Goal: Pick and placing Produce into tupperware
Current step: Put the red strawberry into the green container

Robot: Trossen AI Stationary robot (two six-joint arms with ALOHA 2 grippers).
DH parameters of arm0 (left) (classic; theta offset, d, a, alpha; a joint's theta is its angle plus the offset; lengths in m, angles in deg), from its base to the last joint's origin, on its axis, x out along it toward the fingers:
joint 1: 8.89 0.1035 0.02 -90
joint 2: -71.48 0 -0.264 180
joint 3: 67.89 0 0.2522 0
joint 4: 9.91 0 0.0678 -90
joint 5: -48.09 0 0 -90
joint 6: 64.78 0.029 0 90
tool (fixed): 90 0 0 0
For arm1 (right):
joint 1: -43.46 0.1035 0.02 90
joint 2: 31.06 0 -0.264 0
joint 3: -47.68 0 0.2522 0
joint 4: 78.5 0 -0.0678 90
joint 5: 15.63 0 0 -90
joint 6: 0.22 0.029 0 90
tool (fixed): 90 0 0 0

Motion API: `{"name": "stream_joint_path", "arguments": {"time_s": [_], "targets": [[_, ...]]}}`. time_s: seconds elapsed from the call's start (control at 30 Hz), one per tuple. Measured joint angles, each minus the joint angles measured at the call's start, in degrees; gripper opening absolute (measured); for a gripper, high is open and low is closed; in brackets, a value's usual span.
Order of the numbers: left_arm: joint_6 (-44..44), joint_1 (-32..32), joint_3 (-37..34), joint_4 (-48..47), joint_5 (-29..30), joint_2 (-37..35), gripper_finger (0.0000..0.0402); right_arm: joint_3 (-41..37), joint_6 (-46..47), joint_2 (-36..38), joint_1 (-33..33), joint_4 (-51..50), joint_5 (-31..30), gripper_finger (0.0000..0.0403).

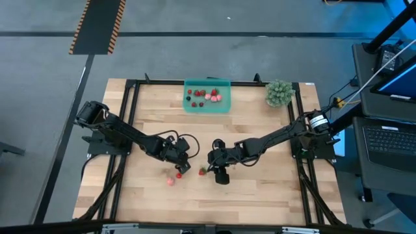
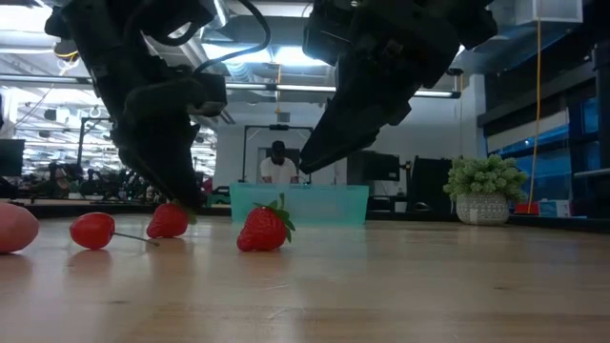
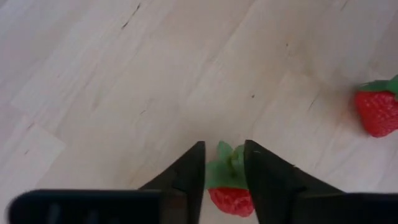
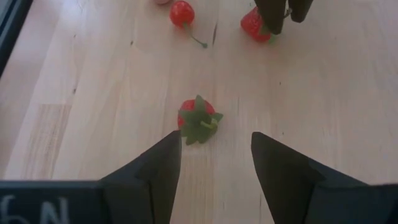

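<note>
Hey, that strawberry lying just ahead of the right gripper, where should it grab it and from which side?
Come straight down on the strawberry and pinch its red body across the sides, below the leaves. It lies free on the table, leafy cap toward the right gripper, whose open fingers already straddle its line. Gripping the thin leaves would probably slip.

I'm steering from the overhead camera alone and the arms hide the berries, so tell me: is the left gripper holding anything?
Observer: Not yet. The left gripper is still closing around a strawberry's leaves, one finger on each side.
Operator: Is it off the surface?
Observer: No. In the low view that berry rests on the wooden table.
Operator: And the right one?
Observer: The right gripper is open, with a second strawberry just ahead of its fingertips, untouched, leaves up.
</note>
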Motion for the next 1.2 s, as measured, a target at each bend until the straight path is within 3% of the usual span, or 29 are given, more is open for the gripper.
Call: {"name": "stream_joint_path", "arguments": {"time_s": [0.27, 0.57, 0.73, 0.97, 1.2], "targets": [[1.1, 0.0, 0.0, 0.0, 0.7, 0.0, 0.0008, 0.0, 0.1, 0.0, 0.0, -0.1, 0.0, 0.0197], [9.4, 2.1, 3.8, 0.2, 1.2, -0.6, 0.0005, 1.1, -6.6, 5.1, 0.2, -0.6, -1.2, 0.0197], [19.7, 5.7, 11.7, -4.3, 1.3, -0.8, 0.0004, 1.1, -10.1, 13.0, 0.2, -7.4, -11.1, 0.0197], [41.2, 16.3, 25.0, -8.4, 1.2, -0.9, 0.0003, 1.1, -15.0, 26.9, -1.7, -15.0, -24.9, 0.0197], [55.8, 32.6, 38.1, -11.4, -2.0, -0.9, 0.0002, 1.1, -17.9, 40.9, -5.4, -21.8, -26.8, 0.0197]]}}
